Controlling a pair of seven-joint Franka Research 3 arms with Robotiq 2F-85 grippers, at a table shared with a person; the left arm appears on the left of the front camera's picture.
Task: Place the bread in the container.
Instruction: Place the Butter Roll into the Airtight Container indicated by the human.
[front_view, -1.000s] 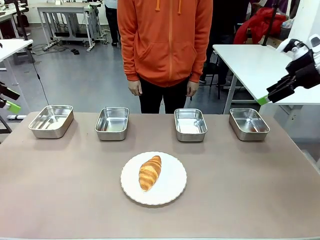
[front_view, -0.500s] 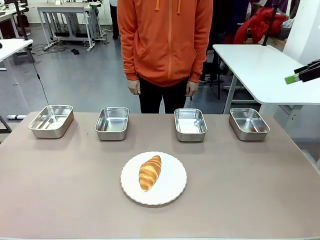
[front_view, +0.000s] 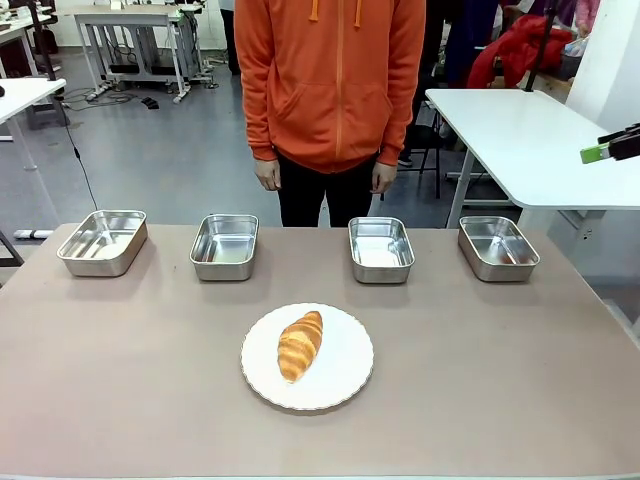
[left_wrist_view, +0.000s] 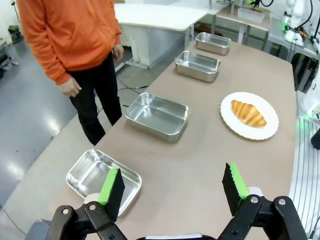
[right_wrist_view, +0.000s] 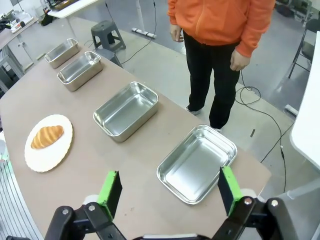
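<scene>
The bread (front_view: 300, 345), a golden-brown croissant, lies on a round white plate (front_view: 345, 385) in the middle of the brown table. Several identical steel trays stand in a row along the far edge; the frames do not single out one as the container (front_view: 381, 249). All are empty. My right gripper (front_view: 605, 150) pokes in at the right edge, high above the table's far right corner. In its wrist view the right gripper (right_wrist_view: 169, 191) is open above the nearest tray (right_wrist_view: 196, 162), far from the bread (right_wrist_view: 47, 136). My left gripper (left_wrist_view: 172, 185) is open over the table's left end, beside a tray (left_wrist_view: 102, 175), with the bread (left_wrist_view: 248, 113) far off.
A person in an orange hoodie (front_view: 330, 80) stands behind the trays, both hands hanging at the sides. A white side table (front_view: 510, 130) stands beyond the right corner. Bare tabletop surrounds the plate on all sides.
My right gripper has risen and pulled back to the right edge of the front view. The left gripper's tip, at the left edge a second ago, has left that view. Bread and trays are unmoved.
</scene>
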